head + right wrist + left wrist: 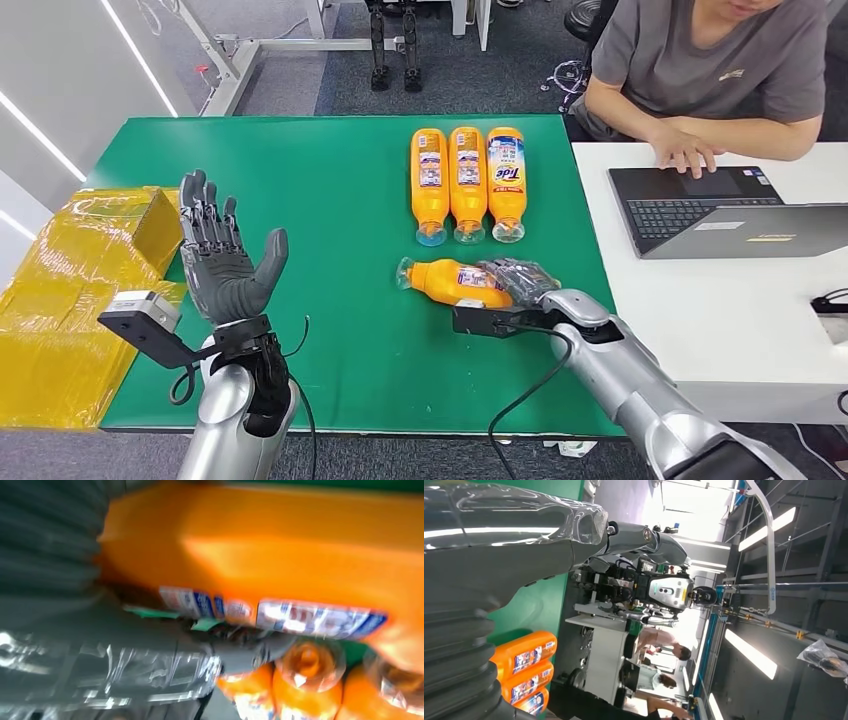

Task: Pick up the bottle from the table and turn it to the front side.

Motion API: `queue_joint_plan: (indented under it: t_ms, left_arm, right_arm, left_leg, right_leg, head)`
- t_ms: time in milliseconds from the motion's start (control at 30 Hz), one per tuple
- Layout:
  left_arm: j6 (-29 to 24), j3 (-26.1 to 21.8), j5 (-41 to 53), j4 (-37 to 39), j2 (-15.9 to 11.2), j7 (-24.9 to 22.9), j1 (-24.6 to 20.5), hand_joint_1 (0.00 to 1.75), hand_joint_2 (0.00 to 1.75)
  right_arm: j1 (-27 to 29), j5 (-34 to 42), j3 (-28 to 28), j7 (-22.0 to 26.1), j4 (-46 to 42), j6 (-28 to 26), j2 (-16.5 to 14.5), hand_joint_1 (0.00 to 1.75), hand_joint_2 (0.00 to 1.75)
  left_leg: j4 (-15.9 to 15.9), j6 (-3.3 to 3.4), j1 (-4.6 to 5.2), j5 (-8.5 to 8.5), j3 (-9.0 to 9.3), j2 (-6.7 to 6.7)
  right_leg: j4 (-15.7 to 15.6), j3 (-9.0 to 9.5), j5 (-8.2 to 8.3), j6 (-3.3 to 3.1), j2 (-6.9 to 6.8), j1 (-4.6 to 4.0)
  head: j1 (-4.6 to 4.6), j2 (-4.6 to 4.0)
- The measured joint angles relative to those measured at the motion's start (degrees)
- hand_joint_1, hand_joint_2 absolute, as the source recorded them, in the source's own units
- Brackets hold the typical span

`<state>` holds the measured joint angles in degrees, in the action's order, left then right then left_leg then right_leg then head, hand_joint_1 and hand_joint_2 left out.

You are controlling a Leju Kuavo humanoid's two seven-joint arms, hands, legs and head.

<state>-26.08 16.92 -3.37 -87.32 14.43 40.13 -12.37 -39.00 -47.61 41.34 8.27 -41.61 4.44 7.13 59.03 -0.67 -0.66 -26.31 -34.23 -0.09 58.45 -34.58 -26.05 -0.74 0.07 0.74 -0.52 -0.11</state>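
An orange bottle with a clear cap lies on its side on the green table, cap toward the left. My right hand wraps around its bottom end and grips it. The right wrist view shows that bottle close up and blurred, its label strip along one edge, my thumb beneath it. My left hand is raised over the table's left part, fingers spread, holding nothing. Three more orange bottles lie side by side at the far middle, caps toward me.
A yellow taped box sits on the table's left end. To the right is a white desk with a laptop and a seated person whose hand rests by the keyboard. A black cable trails from my right arm.
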Motion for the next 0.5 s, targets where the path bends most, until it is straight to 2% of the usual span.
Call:
queue_joint_plan:
  t_ms: [367,433,500]
  left_arm:
    - [-0.63,0.00,0.06,0.00,0.00,0.00,-0.03,0.00,1.75]
    - [-0.80,-0.01,0.30,-0.01,0.00,0.00,0.11,0.00,1.75]
    - [-1.08,-0.01,0.64,-0.08,0.00,0.00,0.46,0.00,1.75]
  right_arm:
    - [-0.91,1.63,0.68,0.93,2.53,-4.55,-0.95,1.75,1.75]
    - [-0.44,2.48,0.43,1.40,2.59,-8.53,-1.40,1.75,1.75]
    - [0.63,3.49,-0.31,2.35,1.96,-15.03,-2.12,1.75,1.75]
  left_leg:
    - [0.00,0.00,0.00,0.00,-0.01,0.00]
    - [0.00,0.00,0.00,0.00,-0.02,0.00]
    - [0.00,0.00,0.00,0.00,-0.03,0.00]
  right_leg:
    - [0.01,0.01,0.01,0.01,0.00,0.00]
    - [0.02,0.00,0.01,0.01,0.00,0.00]
    - [0.03,-0.02,0.00,0.01,0.01,0.00]
  head:
    - [0.01,0.00]
    - [0.01,0.00]
    - [0.01,0.00]
